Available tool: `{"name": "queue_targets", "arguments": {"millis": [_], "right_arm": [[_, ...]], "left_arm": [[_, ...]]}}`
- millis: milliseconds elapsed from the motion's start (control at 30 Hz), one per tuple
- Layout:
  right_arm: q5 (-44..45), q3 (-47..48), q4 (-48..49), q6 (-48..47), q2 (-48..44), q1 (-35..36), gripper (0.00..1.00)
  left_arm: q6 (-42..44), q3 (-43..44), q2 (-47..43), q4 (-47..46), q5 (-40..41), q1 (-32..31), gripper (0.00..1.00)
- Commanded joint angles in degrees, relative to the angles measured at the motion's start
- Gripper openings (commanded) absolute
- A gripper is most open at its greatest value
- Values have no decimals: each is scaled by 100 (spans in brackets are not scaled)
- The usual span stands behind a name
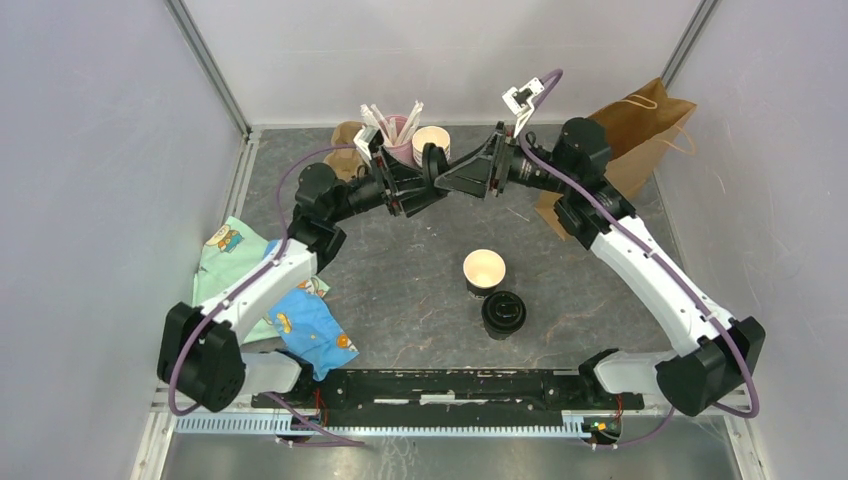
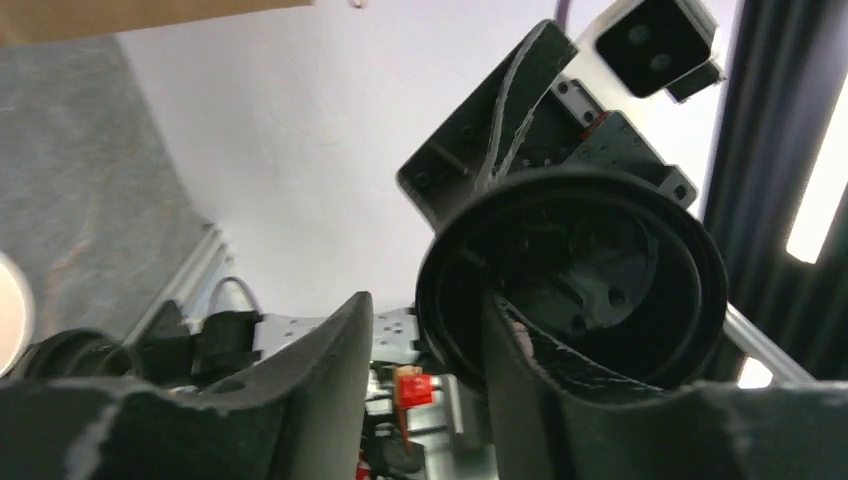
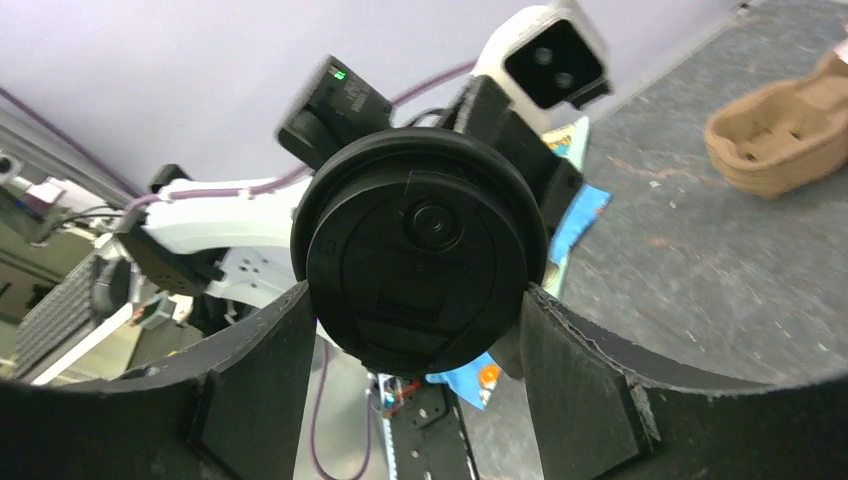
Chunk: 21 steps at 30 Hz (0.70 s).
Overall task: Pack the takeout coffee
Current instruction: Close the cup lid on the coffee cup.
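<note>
Well, the right gripper (image 3: 416,305) clamped the lid (image 3: 420,250), the left gripper (image 2: 422,312) gaped astride its rim; the cup (image 1: 484,271) stood uncapped, unbagged.

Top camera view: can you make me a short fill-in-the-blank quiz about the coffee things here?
The open paper cup mid-table has no ___ on it.
The stack of lids beside it is coloured ___.
The brown paper bag stands at the table's far ___ side.
Missing words: lid; black; right.
</note>
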<state>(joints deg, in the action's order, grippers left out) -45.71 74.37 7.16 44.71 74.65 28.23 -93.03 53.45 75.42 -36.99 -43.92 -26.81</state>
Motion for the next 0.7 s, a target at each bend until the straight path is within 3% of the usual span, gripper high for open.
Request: {"name": "queue_targets", "arguments": {"millis": [0,133,233,433,667], "right_arm": [[311,66,-1301,-1105,-399,-160,68],[990,33,-2927,-2397,-625,-179,68],[1851,145,-4084,-3390,-722,-176,66],[3912,491,-5731,-4593,-367,564,65],[5726,752,-6583,-4480,382,1665,62]], "left_arm": [[1397,-135,-773,1741,457,30,53],[2217,-164,-1256,4087,1130,188,64],[2571,-226,-1499,5171,1583,300,65],[2843,-154,-1425,5565,1676,310,68],[2835,-275,-1316,5409,1579,282,70]]}}
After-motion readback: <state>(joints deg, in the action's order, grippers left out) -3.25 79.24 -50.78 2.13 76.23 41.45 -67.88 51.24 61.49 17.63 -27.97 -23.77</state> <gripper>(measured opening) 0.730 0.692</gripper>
